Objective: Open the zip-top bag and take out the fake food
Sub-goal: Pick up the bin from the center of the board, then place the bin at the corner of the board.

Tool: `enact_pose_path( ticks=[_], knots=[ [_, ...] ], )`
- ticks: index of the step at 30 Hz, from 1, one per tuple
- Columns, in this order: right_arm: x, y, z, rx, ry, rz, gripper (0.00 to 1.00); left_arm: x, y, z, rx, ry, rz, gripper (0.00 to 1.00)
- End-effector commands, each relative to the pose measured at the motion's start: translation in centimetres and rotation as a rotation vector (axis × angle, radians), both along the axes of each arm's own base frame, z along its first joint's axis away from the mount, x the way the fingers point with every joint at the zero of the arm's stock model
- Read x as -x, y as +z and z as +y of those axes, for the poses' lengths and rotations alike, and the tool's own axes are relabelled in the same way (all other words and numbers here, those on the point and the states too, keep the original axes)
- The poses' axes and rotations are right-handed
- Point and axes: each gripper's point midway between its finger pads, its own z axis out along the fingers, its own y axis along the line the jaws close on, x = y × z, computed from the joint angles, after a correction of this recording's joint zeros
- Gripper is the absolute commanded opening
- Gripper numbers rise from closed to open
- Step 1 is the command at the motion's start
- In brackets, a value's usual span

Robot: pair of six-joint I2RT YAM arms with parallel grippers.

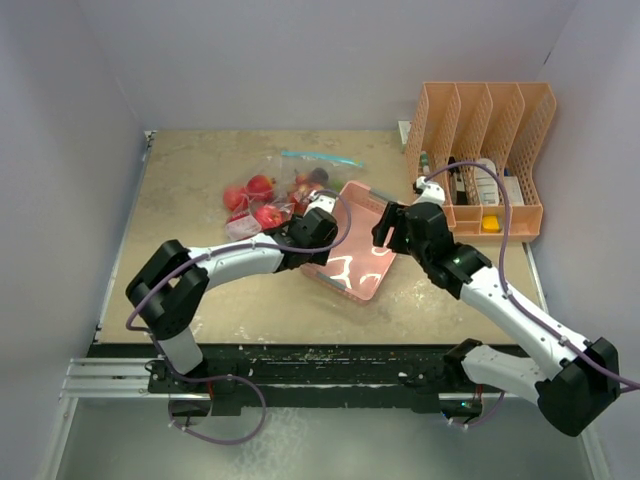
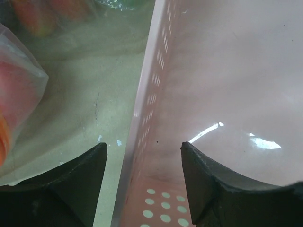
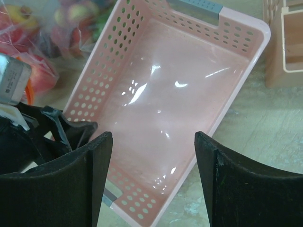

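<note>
Left gripper (image 2: 142, 153): jaws spread, straddling one wall of the pink perforated plastic basket (image 2: 151, 94).
Right gripper (image 3: 154, 142): jaws spread, above the basket's floor.
Red toy fruits (image 1: 255, 200): inside the clear zip-top bag (image 1: 288, 175), just beside the basket.

1. Left wrist view: the bag (image 2: 26, 80) runs off the left edge, its fruit (image 2: 9, 94) a red blur.
2. Overhead, your left arm (image 1: 240, 258) hides part of the basket (image 1: 365, 265) along its left rim.
3. The rack (image 1: 520, 120) holds a few things, one of them yellow, too small to tell what they are.
</note>
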Motion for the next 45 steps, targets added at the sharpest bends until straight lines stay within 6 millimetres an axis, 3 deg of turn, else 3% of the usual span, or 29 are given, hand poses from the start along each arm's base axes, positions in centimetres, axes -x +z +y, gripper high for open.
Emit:
enact_pose_path(
  ticks=[1,5,7,13,19,28,32,36,41,45],
  knots=[
    [-0.2,-0.6,-0.4,0.03,-0.006,-0.007,0.72,-2.4,3.0,-0.6,-0.009,0.019,-0.098,0.53],
    [-0.3,-1.3,-0.2,0.044,0.005,0.017,0.72,-2.4,4.1,-0.5,-0.01,0.006,-0.115,0.11],
    [-0.3,-1.4,-0.2,0.044,0.0,0.022,0.72,-2.4,5.0,-0.3,-0.003,0.001,-0.131,0.0],
    [-1.0,-0.7,-0.2,0.06,-0.005,0.007,0.72,-2.4,9.0,0.2,0.035,-0.022,-0.188,0.0],
    [-1.2,-0.3,0.0,0.052,-0.005,0.008,0.71,-2.5,16.3,2.5,0.2,-0.023,-0.263,0.0],
    [-1.5,-0.9,0.5,0.058,0.014,0.013,0.71,-6.6,22.3,13.4,0.278,0.199,-0.368,0.0],
    [-1.6,-1.1,0.8,0.066,0.038,0.019,0.71,-8.5,24.1,19.5,0.265,0.361,-0.417,0.0],
    [-2.1,-0.8,1.5,0.059,0.062,0.004,0.71,-10.1,24.2,26.7,0.293,0.552,-0.432,0.0],
    [-2.5,-0.7,1.8,0.075,0.08,-0.002,0.71,-11.1,23.8,32.6,0.284,0.708,-0.454,0.0],
    [-2.9,-0.5,2.0,0.091,0.095,-0.007,0.71,-11.0,21.7,36.9,0.248,0.849,-0.43,0.0]
  ],
)
